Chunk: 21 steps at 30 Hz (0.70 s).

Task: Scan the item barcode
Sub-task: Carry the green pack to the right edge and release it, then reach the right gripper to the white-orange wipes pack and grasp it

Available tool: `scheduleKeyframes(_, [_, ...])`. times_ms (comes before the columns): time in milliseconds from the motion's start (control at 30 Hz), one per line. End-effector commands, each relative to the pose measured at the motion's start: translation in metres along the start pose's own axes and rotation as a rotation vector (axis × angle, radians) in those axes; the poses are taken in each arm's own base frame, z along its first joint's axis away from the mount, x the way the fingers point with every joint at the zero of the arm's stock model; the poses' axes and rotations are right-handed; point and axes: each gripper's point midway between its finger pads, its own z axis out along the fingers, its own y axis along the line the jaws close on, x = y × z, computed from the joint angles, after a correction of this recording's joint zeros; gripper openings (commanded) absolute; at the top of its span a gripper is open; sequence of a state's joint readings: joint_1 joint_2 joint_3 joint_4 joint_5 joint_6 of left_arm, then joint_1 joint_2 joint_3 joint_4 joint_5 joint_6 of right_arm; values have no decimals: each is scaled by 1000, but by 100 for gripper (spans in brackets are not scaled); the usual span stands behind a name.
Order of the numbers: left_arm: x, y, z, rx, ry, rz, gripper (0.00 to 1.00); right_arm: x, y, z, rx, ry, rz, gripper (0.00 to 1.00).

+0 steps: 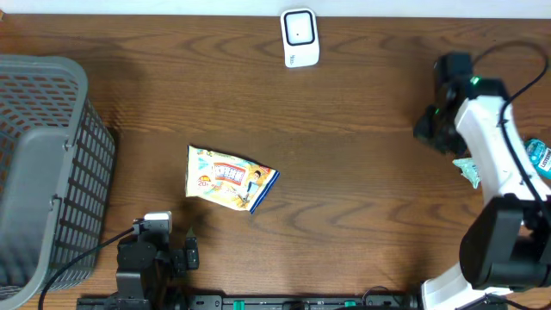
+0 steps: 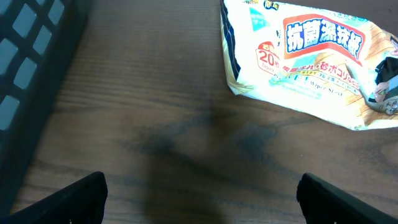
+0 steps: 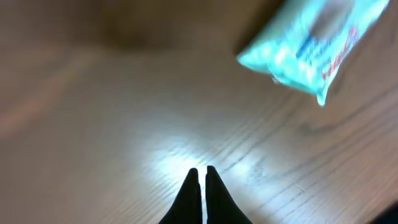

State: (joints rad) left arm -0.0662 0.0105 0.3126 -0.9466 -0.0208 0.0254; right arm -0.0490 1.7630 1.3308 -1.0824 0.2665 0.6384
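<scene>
While the yellow-and-white printed wipes packet (image 1: 231,177) is lying flat and face up on the dark brown wooden table (image 1: 370,112), nearer the arms than the white boxy scanner (image 1: 300,37) and a little to its left, bare wood is stretching open between the two. Its long axis is running roughly left to right, with the blue-edged right end dipping toward the arms' side; no barcode is showing. Far left of the scanner, a grey slatted plastic basket (image 1: 52,172) is crowding the table's left edge, near the packet but apart from it. Beyond the packet from the scanner, the left gripper (image 2: 202,186) is hanging with fingers (image 2: 81,199) wide apart over bare wood. Far right of the scanner, the right gripper (image 3: 200,177) is hanging with fingers pressed together on nothing, a teal crinkled packet (image 3: 311,46) lying near it.
</scene>
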Motion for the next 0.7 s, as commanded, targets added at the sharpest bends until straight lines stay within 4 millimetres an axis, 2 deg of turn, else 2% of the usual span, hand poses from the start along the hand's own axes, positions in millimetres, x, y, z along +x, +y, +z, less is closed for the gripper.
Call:
scheduleKeyframes(0, [11,-1,0,5,40,-5,98,12,-24,27,97,14,60,1])
scheduleKeyframes(100, [11,-1,0,5,40,-5,98,17,-37,49,126,8,89,1])
scheduleKeyframes(333, [11,-1,0,5,40,-5,98,1,-70,91,152,-103,228,1])
scheduleKeyframes(567, [11,-1,0,5,40,-5,98,-21,-109,105,146,-135,401,1])
scheduleKeyframes(667, [11,-1,0,5,40,-5,98,-33,-111,110,59,-136,478,1])
